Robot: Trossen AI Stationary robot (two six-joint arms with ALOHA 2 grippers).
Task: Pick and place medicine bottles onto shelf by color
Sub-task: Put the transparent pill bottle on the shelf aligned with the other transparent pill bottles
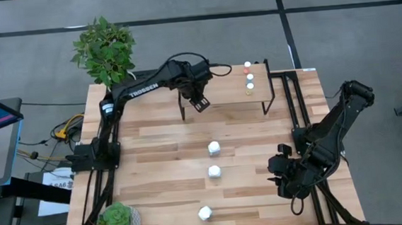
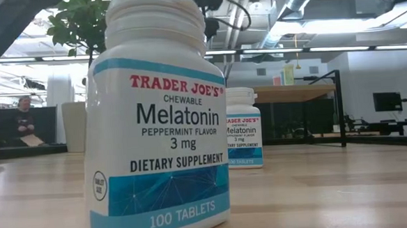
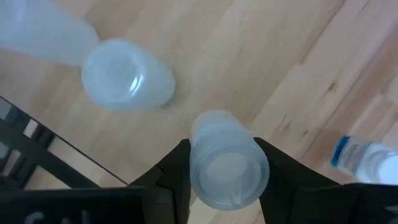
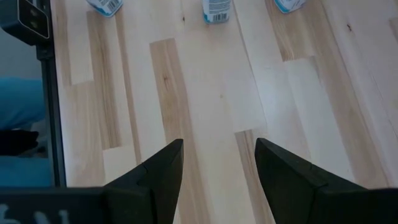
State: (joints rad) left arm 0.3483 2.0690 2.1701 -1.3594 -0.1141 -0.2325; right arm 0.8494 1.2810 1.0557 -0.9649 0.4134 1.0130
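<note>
My left tool [image 1: 200, 102] at the shelf [image 1: 228, 89]

Arm stretched toward twelve o'clock, fingers clamping a pale bluish bottle [image 3: 227, 163]; right tool [image 4: 217, 163] gapes wide, empty.

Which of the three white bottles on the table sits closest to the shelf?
The white bottle farthest up the row, nearest the shelf; the other two stand progressively farther away.

Table [image 1: 155, 165] under shelf [image 1: 228, 96], white bottles [image 1: 214, 172]

left claw [image 3: 227, 168] gripping pale bottle [image 3: 229, 163] | second pale bottle [image 3: 124, 74] beside | shelf board [image 3: 249, 56] beneath
</note>
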